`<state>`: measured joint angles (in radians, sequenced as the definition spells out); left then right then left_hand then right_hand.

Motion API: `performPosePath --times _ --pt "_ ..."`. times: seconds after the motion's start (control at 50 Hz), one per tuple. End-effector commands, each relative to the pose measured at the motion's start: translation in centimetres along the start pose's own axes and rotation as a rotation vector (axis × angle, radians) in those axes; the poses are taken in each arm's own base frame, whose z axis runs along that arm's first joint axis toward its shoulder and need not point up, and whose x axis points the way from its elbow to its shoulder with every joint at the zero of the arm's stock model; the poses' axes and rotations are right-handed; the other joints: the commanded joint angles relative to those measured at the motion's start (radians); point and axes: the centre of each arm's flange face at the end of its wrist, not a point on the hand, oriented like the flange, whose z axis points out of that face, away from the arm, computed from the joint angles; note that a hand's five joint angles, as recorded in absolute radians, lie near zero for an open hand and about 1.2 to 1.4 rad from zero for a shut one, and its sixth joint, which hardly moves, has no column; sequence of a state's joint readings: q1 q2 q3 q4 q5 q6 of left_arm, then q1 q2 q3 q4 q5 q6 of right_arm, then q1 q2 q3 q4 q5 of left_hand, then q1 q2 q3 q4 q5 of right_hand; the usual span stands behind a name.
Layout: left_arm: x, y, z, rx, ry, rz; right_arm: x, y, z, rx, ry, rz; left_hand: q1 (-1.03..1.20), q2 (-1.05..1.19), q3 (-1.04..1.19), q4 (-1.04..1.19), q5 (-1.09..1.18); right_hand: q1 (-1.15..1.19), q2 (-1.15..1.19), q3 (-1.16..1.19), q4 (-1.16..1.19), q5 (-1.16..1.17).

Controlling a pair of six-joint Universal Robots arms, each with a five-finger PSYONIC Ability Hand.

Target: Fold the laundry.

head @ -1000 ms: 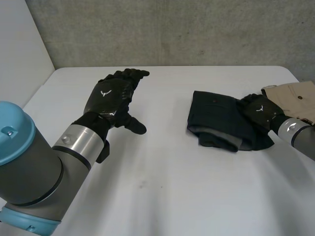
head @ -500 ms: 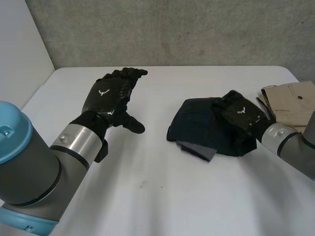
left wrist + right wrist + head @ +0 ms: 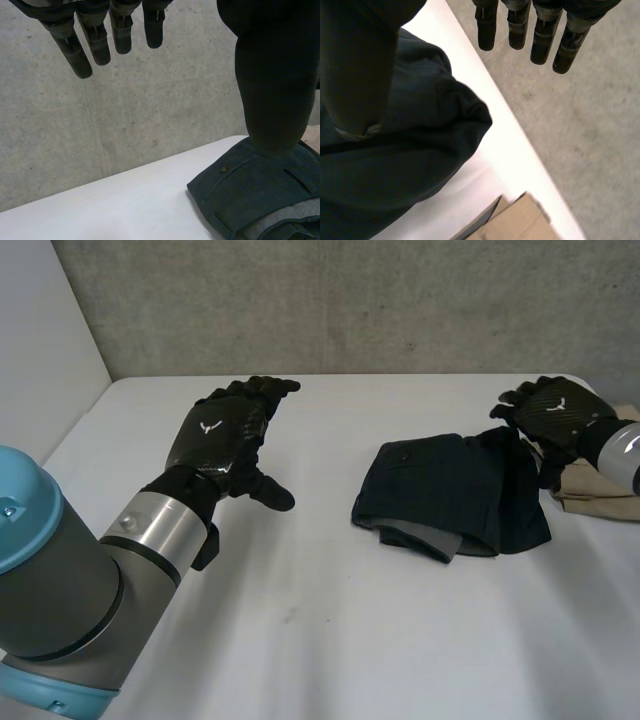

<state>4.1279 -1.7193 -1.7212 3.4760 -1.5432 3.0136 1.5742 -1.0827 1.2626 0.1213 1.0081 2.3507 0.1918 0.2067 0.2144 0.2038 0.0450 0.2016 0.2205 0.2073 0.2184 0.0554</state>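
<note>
On the right end of the white table [image 3: 320, 640], by its edge, lies a tan folded garment [image 3: 600, 495], partly hidden behind my right hand [image 3: 556, 416]. That hand hangs above it with fingers [image 3: 540, 35] straight and the thumb held apart, gripping nothing. Just beside the tan piece, toward the middle, the dark folded garment [image 3: 450, 495] lies flat. Its long axis runs across the table from side to side, with the buttoned end toward my left hand [image 3: 225, 440] and a grey lining showing at the near corner. My left hand hovers well apart from it, fingers [image 3: 95, 40] straight and loose, holding nothing. A concrete wall [image 3: 350, 300] stands behind the table. Half a second ago my right palm lay on the dark garment. It has since lifted off toward the far right corner, and the garment now sits a little further right. My left hand has stayed where it was.
</note>
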Motion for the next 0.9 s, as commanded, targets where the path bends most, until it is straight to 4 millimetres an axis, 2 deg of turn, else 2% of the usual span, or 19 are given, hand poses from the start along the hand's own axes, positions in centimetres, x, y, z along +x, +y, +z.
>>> performPosePath --times 0.02,0.08,0.12,0.14,0.2,0.22,0.28,0.3,0.42,0.48,0.54,0.68,0.82,0.9 --pt "0.0 0.0 0.0 0.0 0.0 -0.001 0.8 0.3 -0.8 -0.143 0.035 0.311 -0.013 -0.028 -0.036 -0.026 -0.041 0.024 0.005 0.019 0.007 -0.004" --pt "0.0 0.0 0.0 0.0 0.0 0.001 0.3 0.6 -1.0 -0.161 0.047 0.46 -0.013 -0.028 -0.036 -0.026 -0.041 0.024 0.005 0.019 0.007 -0.004" --pt "0.0 0.0 0.0 0.001 0.0 0.001 -0.8 0.6 -1.2 -0.171 0.022 0.507 -0.013 -0.028 -0.036 -0.026 -0.041 0.024 0.005 0.019 0.007 -0.004" --pt "0.0 0.0 0.0 0.0 0.0 -0.001 -2.3 0.1 -1.7 -0.169 -0.012 0.508 -0.013 -0.028 -0.036 -0.026 -0.041 0.021 0.002 0.016 0.005 -0.007" --pt "0.0 0.0 0.0 0.0 0.0 0.001 -4.6 -1.4 -2.3 -0.13 -0.052 0.475 -0.013 -0.028 -0.036 -0.026 -0.041 0.018 0.0 0.013 0.002 -0.01" --pt "-0.1 0.0 0.0 0.0 -0.002 -0.001 -6.3 -2.0 -2.7 -0.105 -0.075 0.455 -0.013 -0.028 -0.036 -0.026 -0.041 0.013 -0.006 0.007 -0.004 -0.016" --pt "-0.1 0.0 0.0 0.001 -0.001 -0.001 -8.7 -2.1 -3.1 -0.086 -0.096 0.442 -0.013 -0.028 -0.036 -0.026 -0.041 0.013 -0.006 0.007 -0.004 -0.016" --pt "0.0 0.0 0.0 0.0 0.0 -0.001 -10.0 -2.6 -3.3 -0.065 -0.094 0.423 -0.013 -0.028 -0.036 -0.026 -0.041 0.015 -0.003 0.01 -0.001 -0.013" --pt "0.0 0.1 0.0 -0.002 0.0 -0.001 -14.5 -4.3 -3.8 -0.007 -0.03 0.363 -0.013 -0.028 -0.036 -0.026 -0.041 -0.014 -0.033 -0.019 -0.031 -0.042" --pt "0.0 0.1 0.0 -0.002 0.0 -0.001 -17.3 -3.6 -3.2 -0.033 -0.026 0.342 -0.013 -0.028 -0.036 -0.026 -0.041 -0.027 -0.046 -0.033 -0.044 -0.055" --pt "0.0 0.1 0.0 -0.002 0.0 -0.001 -18.6 -2.8 -2.1 -0.048 -0.005 0.332 -0.013 -0.028 -0.036 -0.026 -0.041 -0.027 -0.046 -0.033 -0.044 -0.055" --pt "-0.1 0.0 0.0 -0.002 -0.002 -0.001 -19.4 -1.3 0.4 -0.064 0.024 0.291 -0.013 -0.028 -0.036 -0.026 -0.041 -0.027 -0.046 -0.033 -0.044 -0.055" --pt "-0.1 0.0 0.0 0.0 -0.002 -0.001 -18.3 -1.4 1.3 -0.047 0.085 0.216 -0.013 -0.028 -0.036 -0.026 -0.041 -0.027 -0.046 -0.033 -0.044 -0.055" --pt "-0.1 0.0 0.0 0.0 -0.002 -0.001 -16.0 -0.2 2.0 -0.075 0.134 0.179 -0.013 -0.028 -0.036 -0.026 -0.041 -0.027 -0.046 -0.033 -0.044 -0.055"
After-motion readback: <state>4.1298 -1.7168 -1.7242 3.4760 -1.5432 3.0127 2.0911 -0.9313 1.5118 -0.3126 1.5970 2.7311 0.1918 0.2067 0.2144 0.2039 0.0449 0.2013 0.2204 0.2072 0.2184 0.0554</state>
